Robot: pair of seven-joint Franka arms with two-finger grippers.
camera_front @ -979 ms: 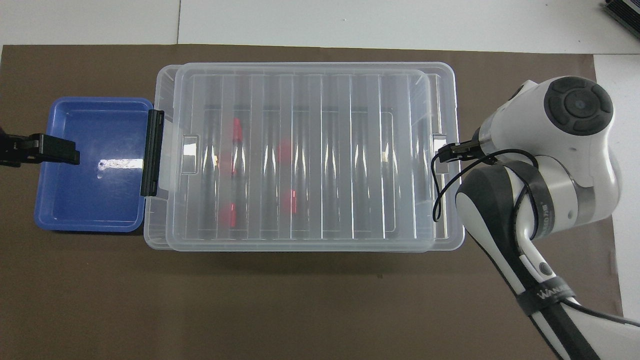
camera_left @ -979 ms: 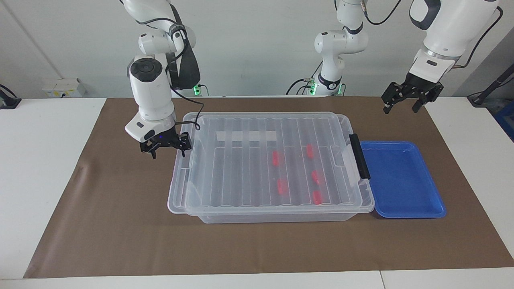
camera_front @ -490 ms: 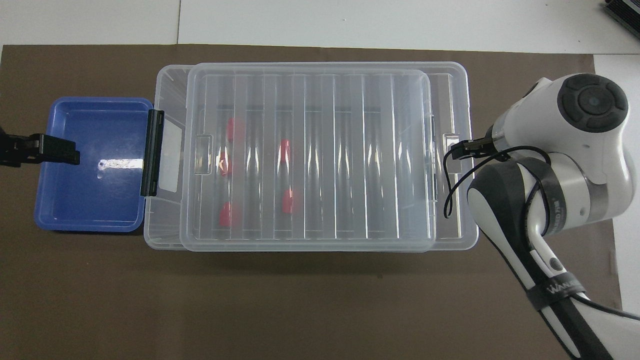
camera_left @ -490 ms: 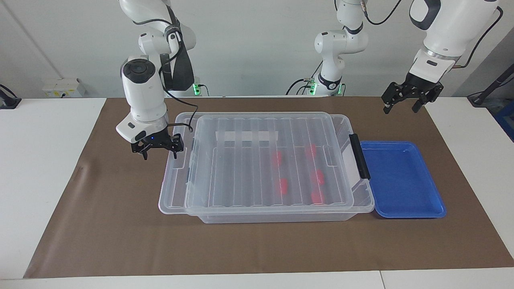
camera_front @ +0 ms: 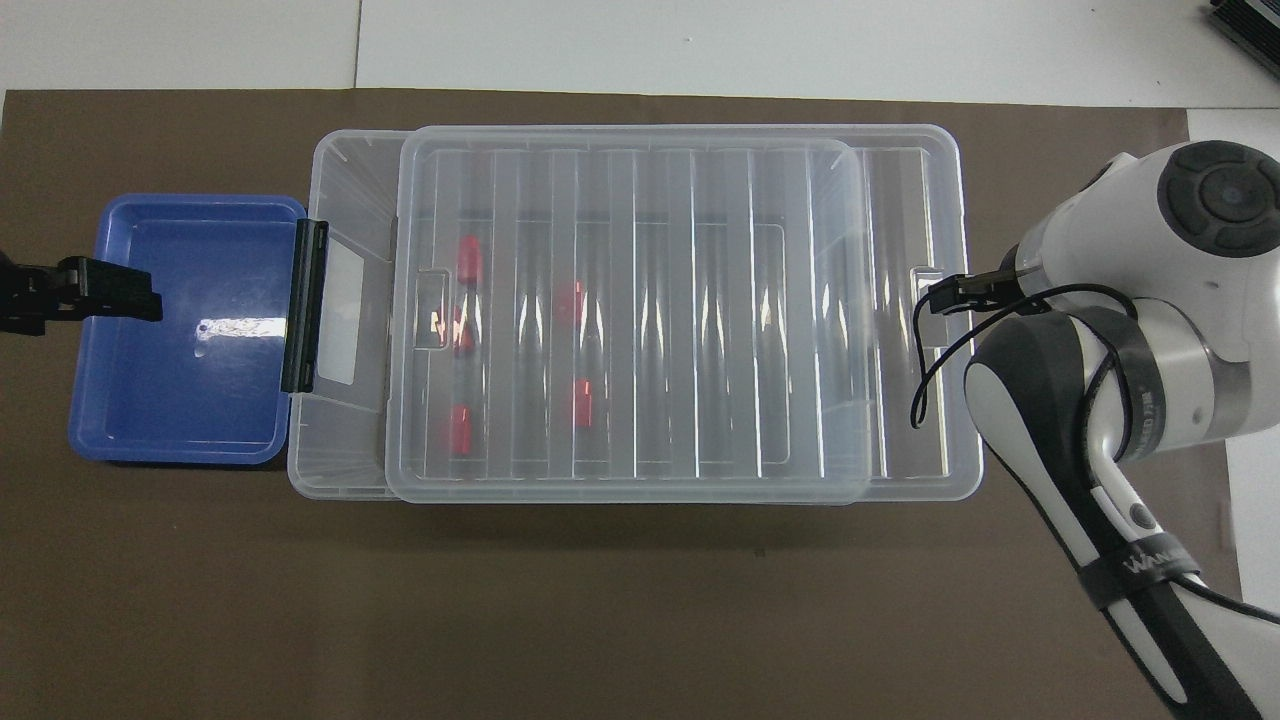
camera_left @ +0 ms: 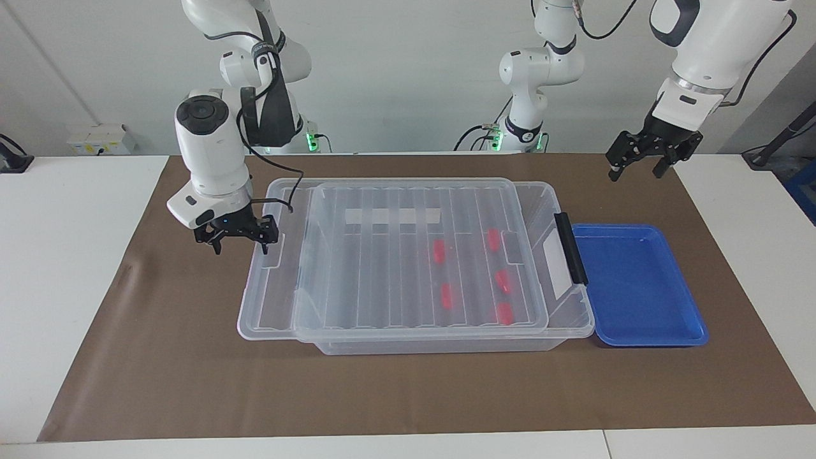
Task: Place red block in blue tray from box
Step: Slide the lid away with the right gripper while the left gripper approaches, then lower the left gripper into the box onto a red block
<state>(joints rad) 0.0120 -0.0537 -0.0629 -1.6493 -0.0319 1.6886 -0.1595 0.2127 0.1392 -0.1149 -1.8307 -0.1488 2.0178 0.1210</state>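
The clear box (camera_left: 440, 345) stands mid-table with its ribbed lid (camera_left: 382, 274) slid sideways, overhanging the end toward the right arm. Several red blocks (camera_left: 438, 251) lie inside and show through the lid (camera_front: 640, 320). The blue tray (camera_left: 637, 287) sits empty against the box's black-handle end (camera_left: 570, 248). My right gripper (camera_left: 237, 241) is open at the lid's overhanging end, one finger (camera_left: 265, 241) against its rim. In the overhead view that gripper is partly hidden under its own wrist. My left gripper (camera_left: 637, 167) hangs open above the tray's (camera_front: 180, 400) outer end and waits.
A brown mat (camera_left: 191, 382) covers the white table under everything. A narrow uncovered strip of the box (camera_left: 556, 274) lies beside the handle. The left arm's base (camera_left: 529, 127) and a wall socket box (camera_left: 102, 139) sit at the robots' edge.
My right gripper has moved toward the right arm's end of the table. The lid slid with it, uncovering a strip of the box by the handle. The left arm has stayed still.
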